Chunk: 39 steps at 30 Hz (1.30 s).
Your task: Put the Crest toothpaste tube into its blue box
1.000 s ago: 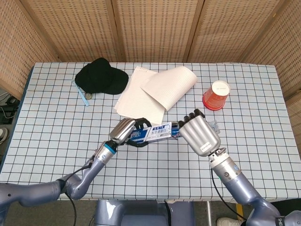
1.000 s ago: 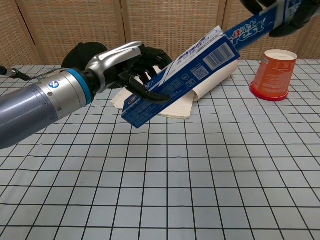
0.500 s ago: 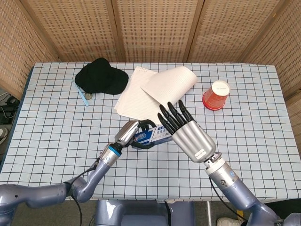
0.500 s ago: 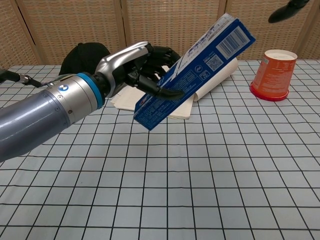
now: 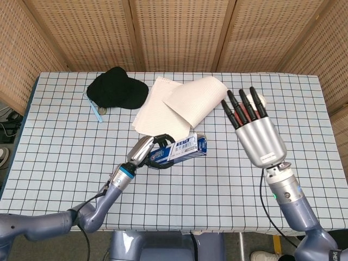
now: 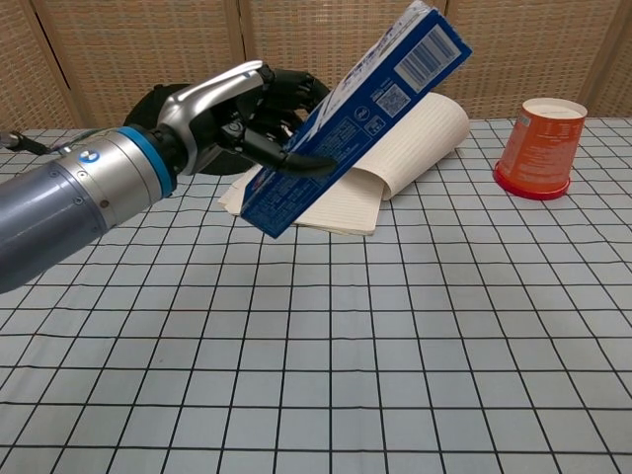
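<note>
1. Blue Crest box (image 6: 351, 118): held above the worktop (image 6: 395, 375) by the left hand (image 6: 252, 114), tilted, its barcode end raised up and to the right and its lower end toward the robot. In the head view the box (image 5: 182, 150) juts out to the right of the left hand (image 5: 145, 152).
2. Left hand: fingers wrapped around the lower half of the box, thumb across its front face.
3. Toothpaste tube: not visible in either view; whether it is inside the box cannot be told.
4. Right hand (image 5: 255, 133): empty, fingers straight and spread, pointing away from the robot, raised well to the right of the box and apart from it. Seen only in the head view.
5. Worktop: white cloth with a dark grid.
6. Lined notebook (image 5: 179, 106): open behind the box, one page curled over.
7. Black cap (image 5: 117, 88): at the rear left, beside the notebook.
8. Orange paper cup (image 6: 538, 148): upside down at the rear right; mostly hidden behind the right hand in the head view.
9. Surround: woven wicker screens (image 5: 174, 32) behind and on both sides.
</note>
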Motion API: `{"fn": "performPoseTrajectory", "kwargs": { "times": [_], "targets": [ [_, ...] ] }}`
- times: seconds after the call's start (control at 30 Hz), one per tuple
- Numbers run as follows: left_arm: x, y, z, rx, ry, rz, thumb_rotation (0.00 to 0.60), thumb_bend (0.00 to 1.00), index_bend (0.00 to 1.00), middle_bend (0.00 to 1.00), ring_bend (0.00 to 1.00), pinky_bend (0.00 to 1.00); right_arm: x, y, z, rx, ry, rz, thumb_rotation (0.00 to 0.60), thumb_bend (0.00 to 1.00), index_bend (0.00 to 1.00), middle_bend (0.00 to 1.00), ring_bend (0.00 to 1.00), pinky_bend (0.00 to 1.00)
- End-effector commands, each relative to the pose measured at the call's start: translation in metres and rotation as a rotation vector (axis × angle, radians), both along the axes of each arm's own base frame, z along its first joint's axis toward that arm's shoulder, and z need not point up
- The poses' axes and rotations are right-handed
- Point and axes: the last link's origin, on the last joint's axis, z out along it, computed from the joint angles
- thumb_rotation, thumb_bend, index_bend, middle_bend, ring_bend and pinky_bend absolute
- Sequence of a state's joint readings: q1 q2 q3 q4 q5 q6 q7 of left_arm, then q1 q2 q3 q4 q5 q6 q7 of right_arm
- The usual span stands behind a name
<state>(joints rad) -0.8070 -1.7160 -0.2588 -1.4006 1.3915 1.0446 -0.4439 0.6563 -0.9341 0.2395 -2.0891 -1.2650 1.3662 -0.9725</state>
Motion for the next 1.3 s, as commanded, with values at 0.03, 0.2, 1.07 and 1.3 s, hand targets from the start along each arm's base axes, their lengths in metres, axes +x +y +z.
{"fn": "performPoseTrajectory", "kwargs": {
  "times": [0.03,0.2,1.07,1.3],
  "targets": [
    [-0.016,0.002,0.011,0.031,0.053,-0.012,0.600,0.24,0.55,0.42,0.47,0.46,-0.056,-0.013,0.007,0.031,-0.091,-0.146,0.600,0.00,0.00,0.00,0.00,0.00],
    [-0.060,0.011,0.030,0.081,0.270,-0.039,0.600,0.24,0.55,0.42,0.47,0.46,-0.109,-0.012,-0.007,0.119,-0.190,-0.266,0.600,0.00,0.00,0.00,0.00,0.00],
    [-0.133,0.018,-0.010,0.037,0.648,-0.020,0.600,0.07,0.22,0.08,0.09,0.16,-0.168,-0.001,-0.038,0.197,-0.250,-0.342,0.600,0.00,0.00,0.00,0.00,0.00],
    [-0.123,0.013,0.020,0.058,0.495,0.012,0.600,0.00,0.00,0.00,0.00,0.00,-0.172,0.008,-0.038,0.203,-0.276,-0.344,0.600,0.00,0.00,0.00,0.00,0.00]
  ]
}}
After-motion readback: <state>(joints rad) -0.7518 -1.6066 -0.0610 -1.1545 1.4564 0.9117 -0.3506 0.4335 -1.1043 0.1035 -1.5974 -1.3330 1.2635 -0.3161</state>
